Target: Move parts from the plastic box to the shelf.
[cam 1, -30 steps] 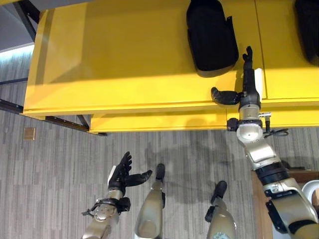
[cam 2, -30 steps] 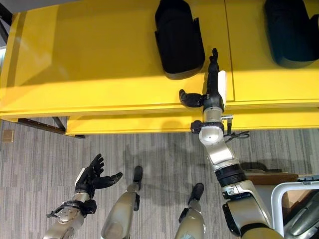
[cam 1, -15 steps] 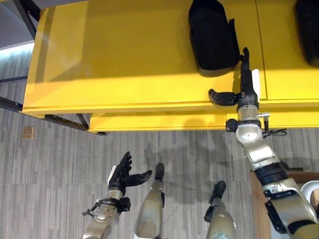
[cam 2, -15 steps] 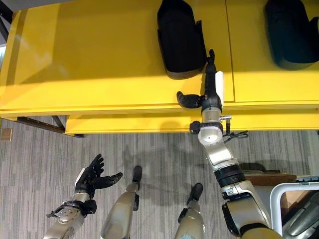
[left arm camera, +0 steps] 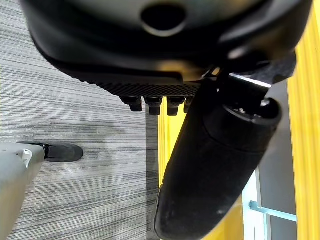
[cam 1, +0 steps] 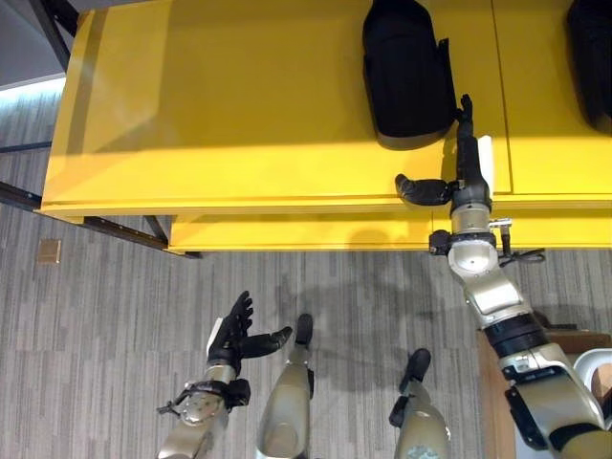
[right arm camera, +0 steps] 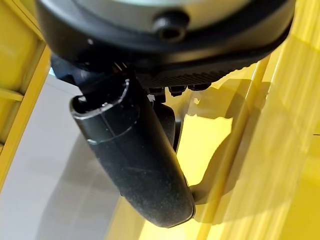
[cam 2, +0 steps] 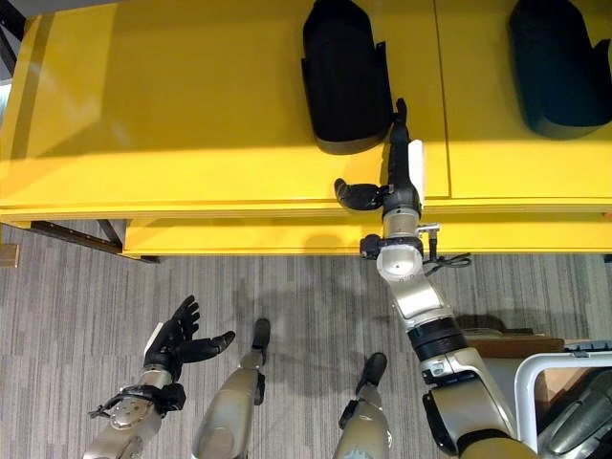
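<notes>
— What do you count on the shelf (cam 1: 239,105)?

— Two black parts. One part (cam 1: 407,67) lies flat on the yellow top, near its front edge. A second part (cam 2: 555,62) lies further along to the right, past a seam in the yellow surface, well apart from the first. I see nothing else on the shelf.

— And the hands?

— Two. My right hand (cam 1: 459,172) is up at the shelf's front edge, fingers (cam 2: 396,129) straight and pointing at the near right corner of the first part. The fingertips are at that corner; I cannot tell whether they touch it. The thumb sticks out to the left along the edge. The hand is spread and clamps nothing.

— The left one?

— My left hand (cam 1: 232,335) hangs low over the floor, well apart from the shelf, fingers relaxed and apart, thumb out to the side, holding nothing.

— What about the shelf itself?

— It is a yellow top with a lower yellow ledge (cam 1: 306,234) jutting out beneath its front edge. A dark metal frame (cam 1: 105,229) shows under the left end.

— And the room?

— The floor (cam 1: 96,363) is grey striped carpet. There is a small square plate (cam 1: 48,251) set in it on the left. At the lower right I see a brown edge (cam 2: 507,342) and a white rim (cam 2: 559,359) beside my right arm; I cannot tell what they belong to.
</notes>
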{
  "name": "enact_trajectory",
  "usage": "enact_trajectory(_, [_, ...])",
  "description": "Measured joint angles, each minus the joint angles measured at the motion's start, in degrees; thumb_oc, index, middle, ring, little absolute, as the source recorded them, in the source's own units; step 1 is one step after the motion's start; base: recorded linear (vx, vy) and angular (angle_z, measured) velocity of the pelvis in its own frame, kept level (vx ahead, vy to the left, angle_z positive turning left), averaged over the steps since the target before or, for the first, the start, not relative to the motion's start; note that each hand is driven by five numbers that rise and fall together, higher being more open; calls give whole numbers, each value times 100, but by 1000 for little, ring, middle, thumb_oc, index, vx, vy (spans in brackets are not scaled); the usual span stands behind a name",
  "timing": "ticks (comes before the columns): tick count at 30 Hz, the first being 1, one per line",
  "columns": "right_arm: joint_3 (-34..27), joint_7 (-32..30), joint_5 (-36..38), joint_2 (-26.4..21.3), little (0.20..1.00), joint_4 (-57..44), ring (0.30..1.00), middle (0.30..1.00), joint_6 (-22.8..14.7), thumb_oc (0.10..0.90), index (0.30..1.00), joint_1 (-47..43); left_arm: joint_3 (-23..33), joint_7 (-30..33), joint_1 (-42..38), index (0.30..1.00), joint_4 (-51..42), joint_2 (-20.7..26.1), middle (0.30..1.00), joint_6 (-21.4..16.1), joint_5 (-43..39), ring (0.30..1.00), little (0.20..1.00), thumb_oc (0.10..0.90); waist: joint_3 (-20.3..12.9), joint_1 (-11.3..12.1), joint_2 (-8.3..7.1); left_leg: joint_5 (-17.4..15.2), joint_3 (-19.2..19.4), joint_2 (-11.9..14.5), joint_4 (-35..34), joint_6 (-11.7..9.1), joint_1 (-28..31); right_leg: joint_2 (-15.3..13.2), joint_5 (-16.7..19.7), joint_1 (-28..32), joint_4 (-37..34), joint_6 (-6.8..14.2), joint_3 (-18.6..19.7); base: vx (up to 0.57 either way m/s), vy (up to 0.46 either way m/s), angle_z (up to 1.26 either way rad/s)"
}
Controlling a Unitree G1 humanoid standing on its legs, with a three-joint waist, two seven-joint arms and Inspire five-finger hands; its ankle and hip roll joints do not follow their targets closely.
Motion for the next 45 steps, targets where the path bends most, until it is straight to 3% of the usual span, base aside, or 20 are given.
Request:
enact_trajectory(31, [66, -16, -58, 23, 1000, -99, 1000, 1000, 8, 900, 1000, 33, 14, 9, 0, 1000, -1, 0, 1000, 2, -3, 1000, 1000, 900, -2, 13, -3, 7, -102, 0, 1, 0, 5, 20, -10, 76, -2, -4, -82, 0, -1, 1])
enact_trajectory(39, [-185, -708, -1443, 10, 1000, -713, 1000, 1000, 221, 900, 1000, 75, 19, 75, -43, 1000, -10, 0, 1000, 2, 7, 1000, 1000, 900, -3, 7, -5, -7, -106, -1, -1, 18, -4, 21, -11, 70, -3, -5, -86, 0, 0, 0])
enact_trajectory(45, [-279, -980, -2023, 15, 1000, -1464, 1000, 1000, 358, 900, 1000, 117, 18, 261, -117, 1000, -24, 0, 1000, 2, 24, 1000, 1000, 900, -2, -20, -8, -2, -99, 1, -1, 10, -5, 22, -10, 60, -2, -4, -77, 0, 0, 0])
